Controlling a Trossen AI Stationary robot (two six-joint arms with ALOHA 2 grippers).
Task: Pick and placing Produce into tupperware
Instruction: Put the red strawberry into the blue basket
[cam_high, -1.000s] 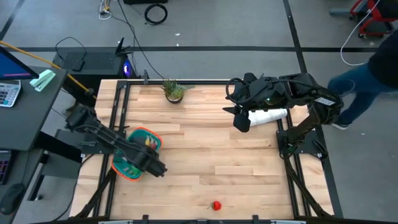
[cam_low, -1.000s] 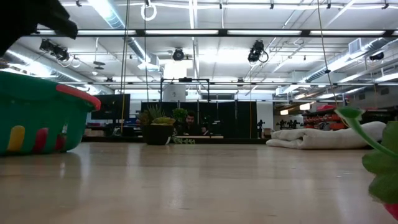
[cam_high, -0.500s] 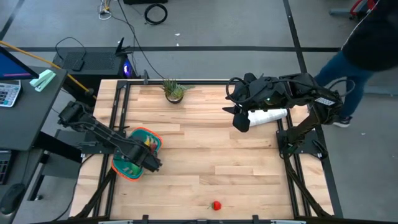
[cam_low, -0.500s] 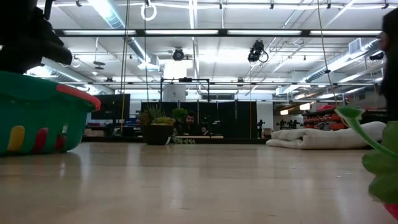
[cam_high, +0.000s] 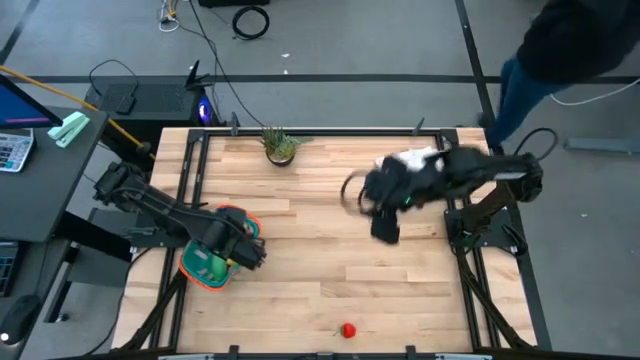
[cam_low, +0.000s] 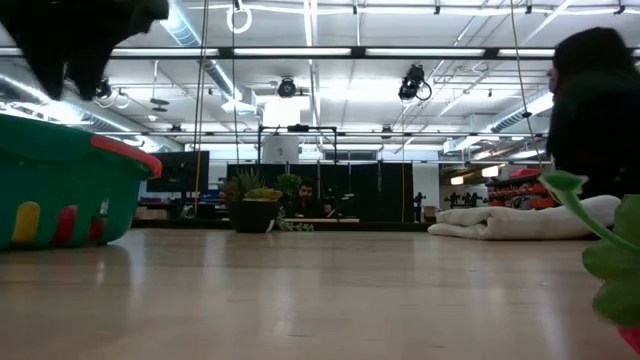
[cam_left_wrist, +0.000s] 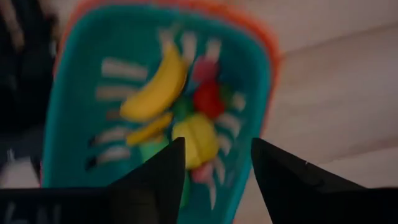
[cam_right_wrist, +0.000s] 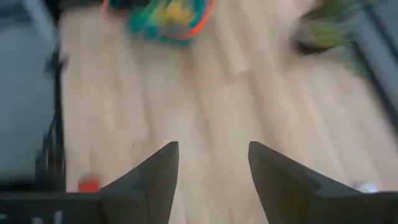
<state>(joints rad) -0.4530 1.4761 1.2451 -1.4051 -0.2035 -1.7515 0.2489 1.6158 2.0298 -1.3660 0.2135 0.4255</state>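
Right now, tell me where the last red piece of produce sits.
In the high view the small red piece lies alone near the table's front edge, about midway across, far from the teal basket at the left.

the basket (cam_low: 70, 190) is cut by the low view's edge; the left arm (cam_high: 165, 212) hides part of it from above.

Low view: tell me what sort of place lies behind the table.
Probably a robotics lab or workshop: exposed ceiling ducts with strip lights, ceiling-mounted cameras, and a person seated at a far bench.
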